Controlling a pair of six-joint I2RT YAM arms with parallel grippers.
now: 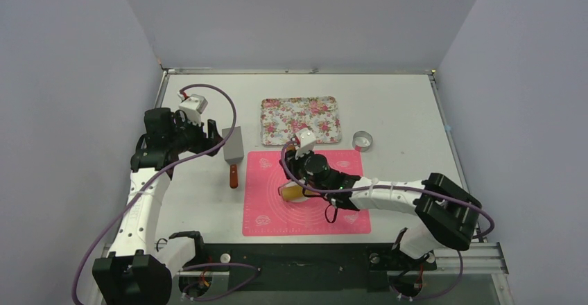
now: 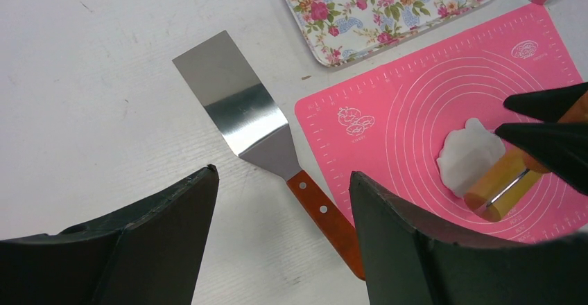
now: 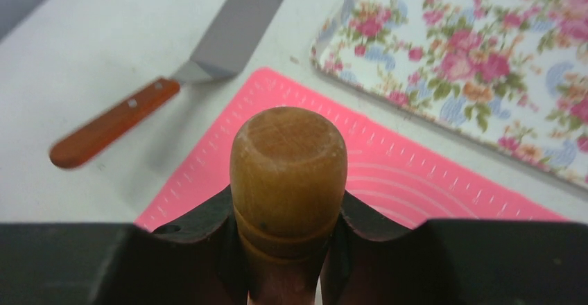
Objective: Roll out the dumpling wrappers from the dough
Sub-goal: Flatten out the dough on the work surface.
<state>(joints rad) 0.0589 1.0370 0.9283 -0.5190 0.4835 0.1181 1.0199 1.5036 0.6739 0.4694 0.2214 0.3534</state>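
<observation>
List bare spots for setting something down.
Bare: table right of the pink mat and ring cutter; far strip behind the floral tray; mat's near edge. Crowded: mat's far half, under right pincer, rolling pin, dough; spatula beside mat's left edge.

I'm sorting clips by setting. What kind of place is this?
Probably a robot lab bench set up for baking: a white table boxed in by plain walls, a pink pastry mat, a wooden rolling pin on white dough, and a flowered tray.
</observation>
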